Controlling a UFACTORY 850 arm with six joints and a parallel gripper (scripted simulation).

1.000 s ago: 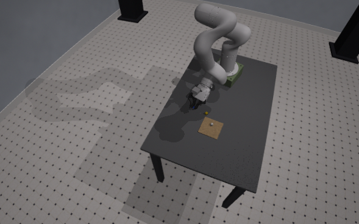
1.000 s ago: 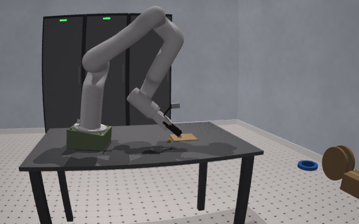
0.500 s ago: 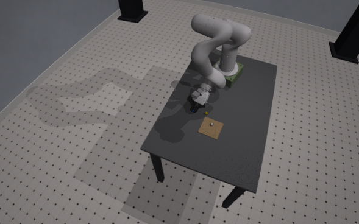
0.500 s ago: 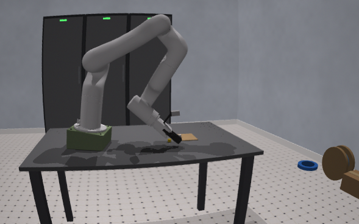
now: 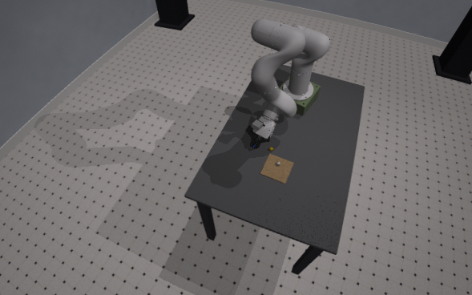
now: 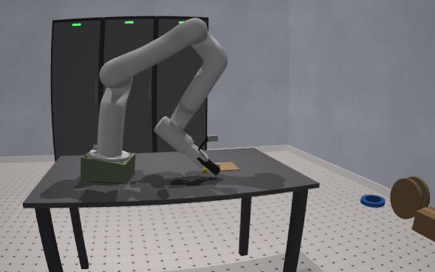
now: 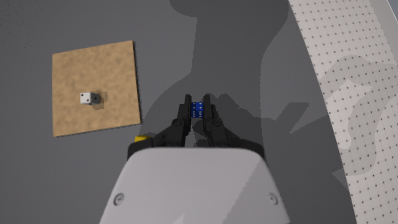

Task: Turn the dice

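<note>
- The arm [image 6: 197, 96] bends down steeply, wrist slanted low over the table [image 6: 271, 177].
- The gripper [image 7: 197, 111] is clenched on the blue die [image 7: 197, 109], beside the mat [image 7: 95, 70].

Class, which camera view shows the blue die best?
The wrist view: the blue die sits clamped between the tool fingers, pips visible. The top view shows only a blue speck; in the exterior view it is hidden.
</note>
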